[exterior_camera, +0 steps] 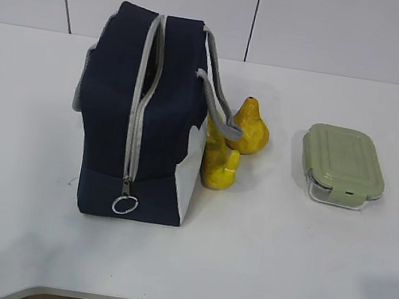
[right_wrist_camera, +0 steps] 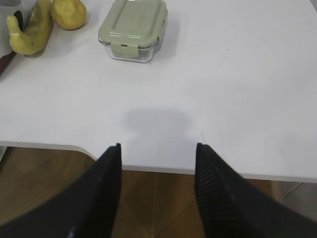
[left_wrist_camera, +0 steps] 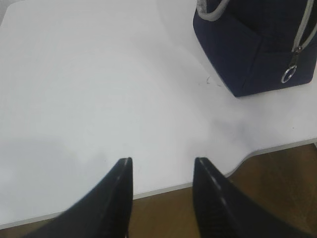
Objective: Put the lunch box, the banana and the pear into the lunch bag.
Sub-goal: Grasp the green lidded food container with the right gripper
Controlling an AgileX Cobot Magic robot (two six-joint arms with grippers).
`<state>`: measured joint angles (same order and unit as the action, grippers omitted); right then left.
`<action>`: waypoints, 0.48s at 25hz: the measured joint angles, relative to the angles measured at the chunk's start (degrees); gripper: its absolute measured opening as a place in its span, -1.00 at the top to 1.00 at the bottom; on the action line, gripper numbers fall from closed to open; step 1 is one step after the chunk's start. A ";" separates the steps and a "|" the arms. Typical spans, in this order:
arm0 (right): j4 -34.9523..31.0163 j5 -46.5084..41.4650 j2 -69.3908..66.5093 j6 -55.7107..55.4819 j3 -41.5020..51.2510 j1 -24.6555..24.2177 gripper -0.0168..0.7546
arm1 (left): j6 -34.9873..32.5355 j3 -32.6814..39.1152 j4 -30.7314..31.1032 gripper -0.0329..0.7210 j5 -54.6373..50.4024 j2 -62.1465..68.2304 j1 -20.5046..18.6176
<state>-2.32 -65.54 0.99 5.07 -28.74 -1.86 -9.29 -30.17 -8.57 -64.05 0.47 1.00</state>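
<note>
Exterior view: lunch bag (exterior_camera: 144, 114) standing left of centre on the white table (exterior_camera: 280, 261), zipper (exterior_camera: 142, 102) along the top, ring pull (exterior_camera: 125, 204) at the near end. Banana (exterior_camera: 218, 164) just beside the bag's right side, pear (exterior_camera: 248, 127) close behind it. Lunch box (exterior_camera: 342, 166) further right, well apart, lid on.

Left wrist view: left gripper (left_wrist_camera: 162, 171) over the table's near edge, jaws apart, empty; bag corner at upper right.

Right wrist view: right gripper (right_wrist_camera: 157, 153) likewise spread and empty above the edge; lunch box, banana and pear far ahead.
</note>
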 joint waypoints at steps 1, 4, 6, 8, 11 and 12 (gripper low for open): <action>0.00 0.00 0.00 0.00 0.00 0.00 -0.03 | 0.00 0.00 0.00 0.10 0.00 0.00 0.00; 0.00 0.00 0.00 0.00 0.00 0.00 -0.03 | 0.00 0.00 0.00 0.10 0.00 0.00 0.00; 0.00 0.00 0.00 0.00 0.00 0.00 -0.03 | 0.00 0.00 0.00 0.10 0.00 0.00 0.00; 0.00 0.00 0.00 0.00 0.00 0.00 -0.03 | 0.00 0.00 0.00 0.10 0.00 0.00 0.00; 0.00 0.00 0.00 0.00 0.00 0.00 -0.03 | 0.00 0.00 0.00 0.10 0.00 0.00 0.00; 0.00 0.00 0.00 0.00 0.00 0.00 -0.03 | 0.00 0.00 0.00 0.10 0.00 0.00 0.00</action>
<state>-2.32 -65.54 0.99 5.07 -28.74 -1.86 -9.29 -30.17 -8.57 -64.05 0.47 1.00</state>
